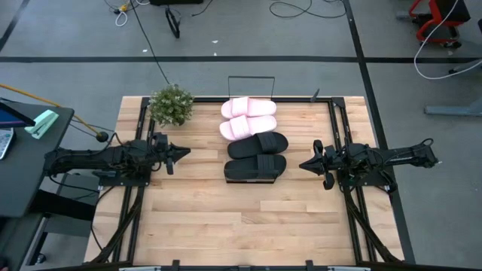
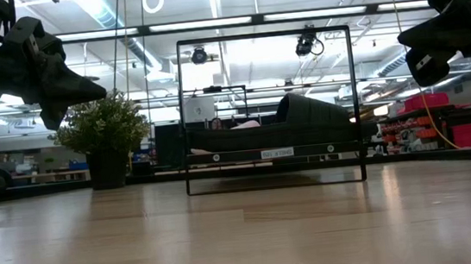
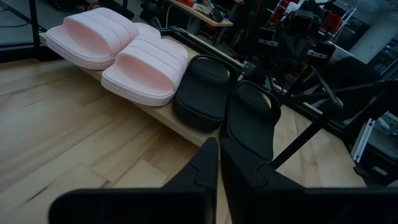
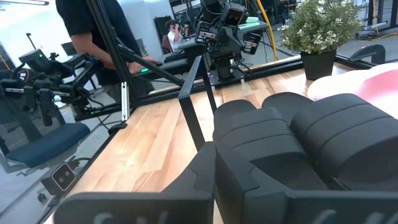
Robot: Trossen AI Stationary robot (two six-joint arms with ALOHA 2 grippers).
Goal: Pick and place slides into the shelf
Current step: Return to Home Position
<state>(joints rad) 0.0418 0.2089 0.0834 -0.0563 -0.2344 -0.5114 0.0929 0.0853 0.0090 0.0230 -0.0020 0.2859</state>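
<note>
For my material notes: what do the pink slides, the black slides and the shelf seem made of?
Pink slides: likely moulded foam, matte, ridged straps. Black slides: same matte look, perhaps rubbery. Shelf: pale wood board; thin black wire frame, probably metal.

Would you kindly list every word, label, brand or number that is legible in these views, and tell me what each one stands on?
No text can be read in any view.
white label on the front edge of the shelf, low view: printed, but too small and blurred to read.
pink slides and black slides: no brand or marking shows.
</note>
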